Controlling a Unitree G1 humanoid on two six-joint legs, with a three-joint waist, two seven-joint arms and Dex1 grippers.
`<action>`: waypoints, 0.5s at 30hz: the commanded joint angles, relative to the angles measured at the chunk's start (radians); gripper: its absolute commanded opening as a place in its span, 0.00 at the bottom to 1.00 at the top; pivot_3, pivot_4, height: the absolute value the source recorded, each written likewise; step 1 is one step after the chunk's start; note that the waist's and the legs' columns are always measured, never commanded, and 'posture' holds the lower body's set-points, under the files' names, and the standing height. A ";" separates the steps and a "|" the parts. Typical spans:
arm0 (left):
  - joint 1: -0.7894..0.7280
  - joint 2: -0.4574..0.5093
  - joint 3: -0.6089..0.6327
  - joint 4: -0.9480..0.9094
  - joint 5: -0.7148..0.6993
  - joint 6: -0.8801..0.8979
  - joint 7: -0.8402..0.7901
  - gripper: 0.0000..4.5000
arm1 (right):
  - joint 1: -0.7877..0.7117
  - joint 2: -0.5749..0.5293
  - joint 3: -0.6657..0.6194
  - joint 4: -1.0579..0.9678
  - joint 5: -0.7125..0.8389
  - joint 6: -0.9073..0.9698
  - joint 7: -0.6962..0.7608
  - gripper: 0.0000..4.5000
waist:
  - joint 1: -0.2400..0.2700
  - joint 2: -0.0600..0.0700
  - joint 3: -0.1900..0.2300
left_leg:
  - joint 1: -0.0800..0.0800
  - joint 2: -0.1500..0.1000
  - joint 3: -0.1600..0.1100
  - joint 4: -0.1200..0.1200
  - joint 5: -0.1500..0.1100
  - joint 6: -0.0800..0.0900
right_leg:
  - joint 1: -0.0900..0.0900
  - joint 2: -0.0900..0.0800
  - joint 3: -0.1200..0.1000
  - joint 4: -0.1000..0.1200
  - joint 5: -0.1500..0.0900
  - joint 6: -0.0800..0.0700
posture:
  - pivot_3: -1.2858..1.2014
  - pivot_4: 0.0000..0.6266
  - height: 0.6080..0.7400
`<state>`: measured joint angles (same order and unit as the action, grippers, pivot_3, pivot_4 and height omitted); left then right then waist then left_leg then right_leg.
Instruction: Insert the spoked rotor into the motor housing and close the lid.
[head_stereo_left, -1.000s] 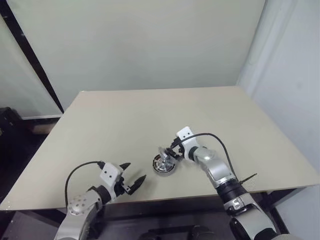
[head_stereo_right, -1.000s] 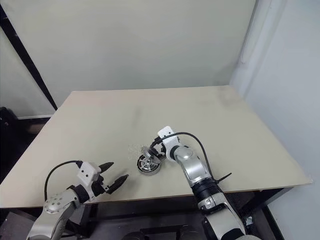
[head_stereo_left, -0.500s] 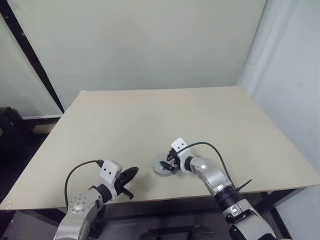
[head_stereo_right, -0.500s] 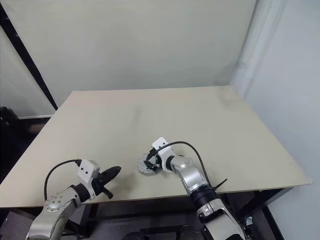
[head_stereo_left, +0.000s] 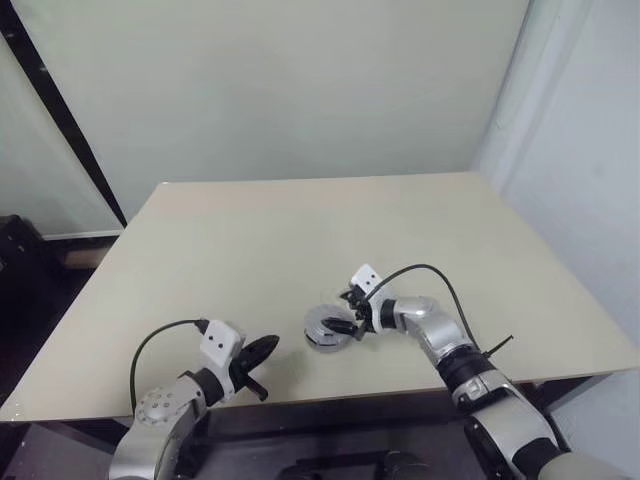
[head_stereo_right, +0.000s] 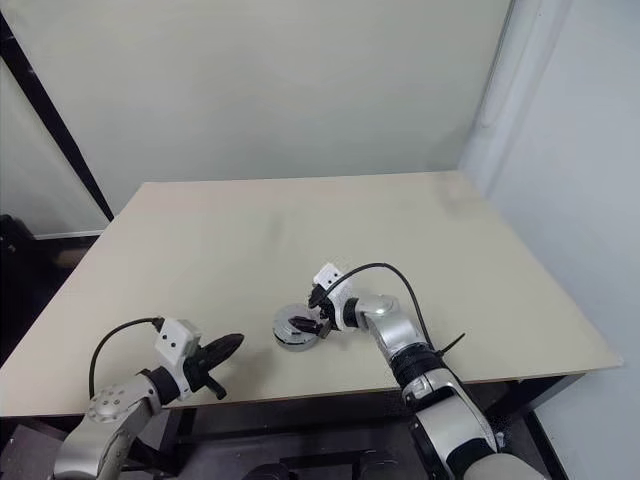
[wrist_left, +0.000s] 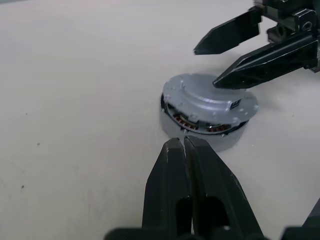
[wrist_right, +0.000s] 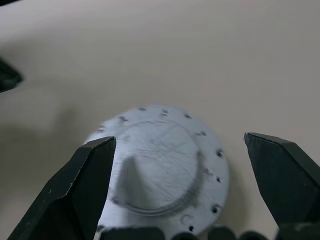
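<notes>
Left wrist view — lid (wrist_left: 210, 100) atop motor housing (wrist_left: 200, 122)

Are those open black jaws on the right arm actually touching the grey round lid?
Cannot tell. In the left wrist view the right gripper has one tip over the grey round lid, but neither contact nor gap is plain.

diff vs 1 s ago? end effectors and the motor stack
The left end effector closed on nothing, near the table's front edge. The right end effector opened while its wrist swung; it now points leftward, its fingers over the grey round lid. That lid now lies askew on the copper-wound motor housing. The stack sits where it was on the beige table.
</notes>
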<state>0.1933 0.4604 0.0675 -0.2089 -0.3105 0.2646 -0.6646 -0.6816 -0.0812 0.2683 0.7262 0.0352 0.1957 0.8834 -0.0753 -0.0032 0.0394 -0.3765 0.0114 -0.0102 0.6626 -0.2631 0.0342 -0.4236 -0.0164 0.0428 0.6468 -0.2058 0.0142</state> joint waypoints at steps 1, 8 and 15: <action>0.005 0.021 0.006 -0.057 -0.011 0.007 -0.012 0.01 | -0.056 -0.006 0.013 0.047 -0.011 -0.081 0.074 1.00 | 0.000 0.000 0.000 | 0.000 0.000 0.000 0.000 0.000 0.000 | 0.000 0.000 0.000 0.000 0.000 0.000 | 0.52 0.00 1.00; 0.025 0.042 0.018 -0.083 -0.020 0.019 -0.023 0.01 | -0.116 0.015 0.038 0.185 -0.056 -0.171 0.126 1.00 | 0.000 0.000 0.000 | 0.000 0.000 0.000 0.000 0.000 0.000 | 0.000 0.000 0.000 0.000 0.000 0.000 | 0.52 0.00 1.00; 0.044 0.062 0.030 -0.097 -0.027 0.022 -0.025 0.01 | -0.162 0.043 0.044 0.291 -0.099 -0.236 0.127 1.00 | 0.000 0.000 0.000 | 0.000 0.000 0.000 0.000 0.000 0.000 | 0.000 0.000 0.000 0.001 0.000 -0.001 | 0.52 0.00 1.00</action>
<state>0.2399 0.5108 0.0682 -0.2611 -0.3269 0.2937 -0.6857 -0.8047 -0.0424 0.3187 1.0145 -0.0538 -0.0122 1.0070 -0.0753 -0.0030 0.0395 -0.3763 0.0114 -0.0101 0.6629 -0.2631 0.0340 -0.4237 -0.0167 0.0429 0.6476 -0.2053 0.0133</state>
